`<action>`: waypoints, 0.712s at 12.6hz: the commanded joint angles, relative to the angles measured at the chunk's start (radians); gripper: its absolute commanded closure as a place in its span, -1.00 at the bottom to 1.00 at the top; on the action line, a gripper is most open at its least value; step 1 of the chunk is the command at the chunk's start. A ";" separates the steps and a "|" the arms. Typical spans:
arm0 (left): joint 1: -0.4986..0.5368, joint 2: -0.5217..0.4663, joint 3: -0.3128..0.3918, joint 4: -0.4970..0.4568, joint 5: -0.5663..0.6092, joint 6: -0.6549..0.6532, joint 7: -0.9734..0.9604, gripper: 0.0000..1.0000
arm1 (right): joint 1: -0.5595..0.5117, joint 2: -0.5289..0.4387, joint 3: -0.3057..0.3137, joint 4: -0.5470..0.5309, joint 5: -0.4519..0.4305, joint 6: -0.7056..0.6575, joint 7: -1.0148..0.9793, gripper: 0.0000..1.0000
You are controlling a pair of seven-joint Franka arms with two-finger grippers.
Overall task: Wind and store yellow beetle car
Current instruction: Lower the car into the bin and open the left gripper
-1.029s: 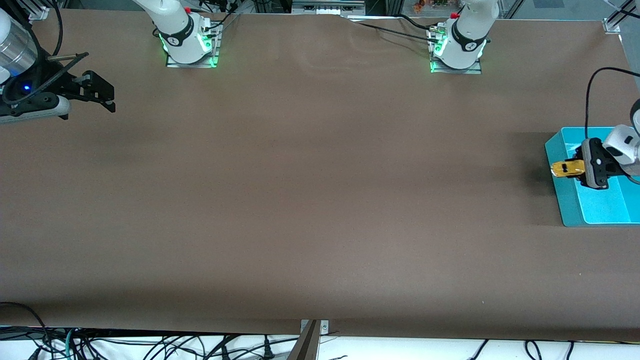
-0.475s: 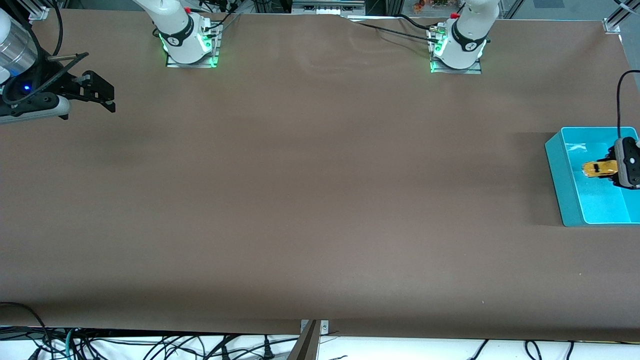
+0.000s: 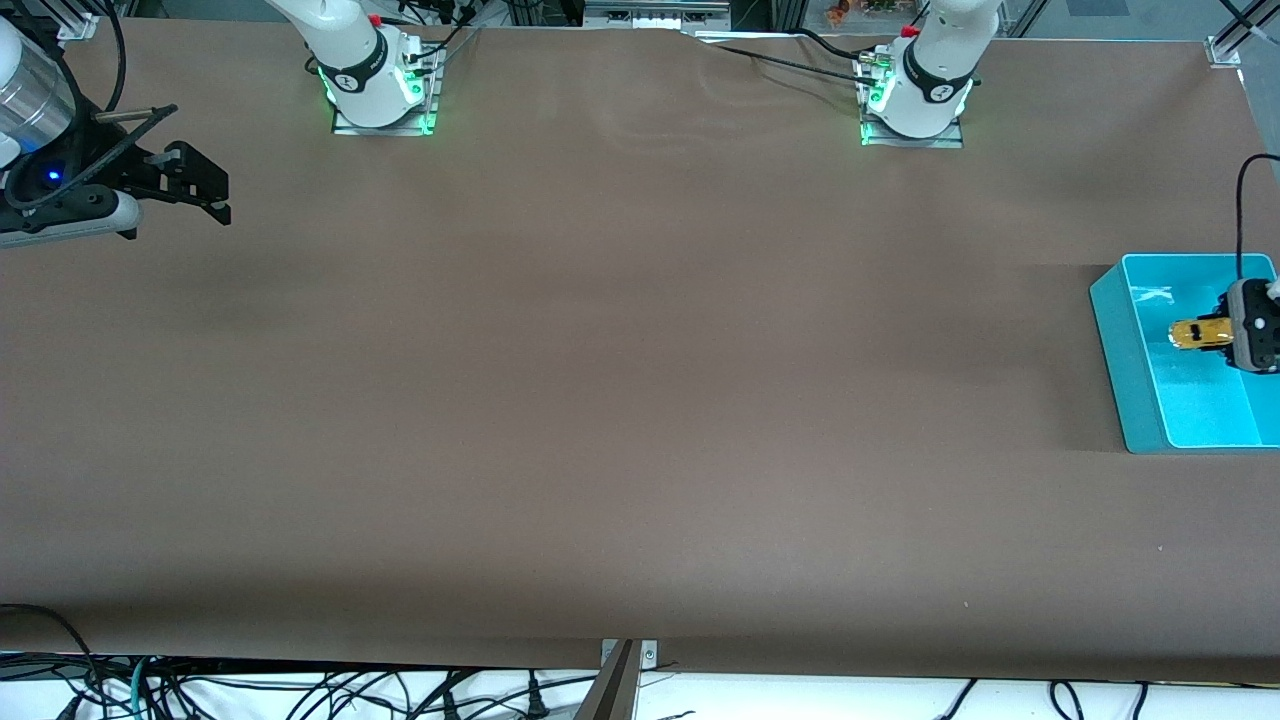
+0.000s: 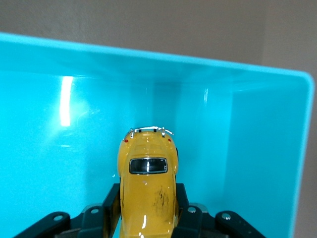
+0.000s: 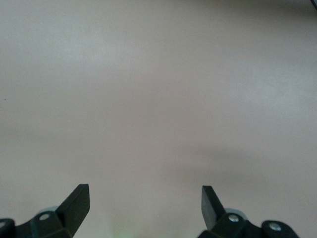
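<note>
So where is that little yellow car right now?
The yellow beetle car is clamped in the left gripper, held inside the turquoise bin at the left arm's end of the table.

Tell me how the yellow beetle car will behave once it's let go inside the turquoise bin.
The yellow beetle car, pinched by the left end effector over the turquoise bin, looks rigid and probably light. Its glossy shell may slip. On wheels it would likely roll, though the bin's walls should stop it. The right end effector waits, open.
</note>
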 commanded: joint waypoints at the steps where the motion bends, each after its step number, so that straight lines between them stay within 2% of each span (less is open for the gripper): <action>1: 0.023 0.049 -0.010 0.030 0.013 0.024 0.039 0.17 | 0.006 0.010 -0.002 0.025 0.003 -0.006 0.020 -1.00; 2: 0.023 0.049 -0.012 0.032 0.015 0.024 0.042 0.00 | 0.006 0.010 -0.002 0.025 0.003 -0.006 0.020 -1.00; 3: 0.024 0.049 -0.013 0.032 0.007 0.024 0.065 -0.40 | 0.006 0.010 -0.002 0.025 0.003 -0.007 0.020 -1.00; 4: 0.024 0.046 -0.015 0.032 0.003 0.024 0.088 -0.99 | 0.006 0.010 -0.002 0.025 0.003 -0.006 0.020 -1.00; 9: 0.012 -0.020 -0.035 0.039 0.004 -0.042 0.082 -1.00 | 0.006 0.010 -0.002 0.025 0.003 -0.006 0.020 -1.00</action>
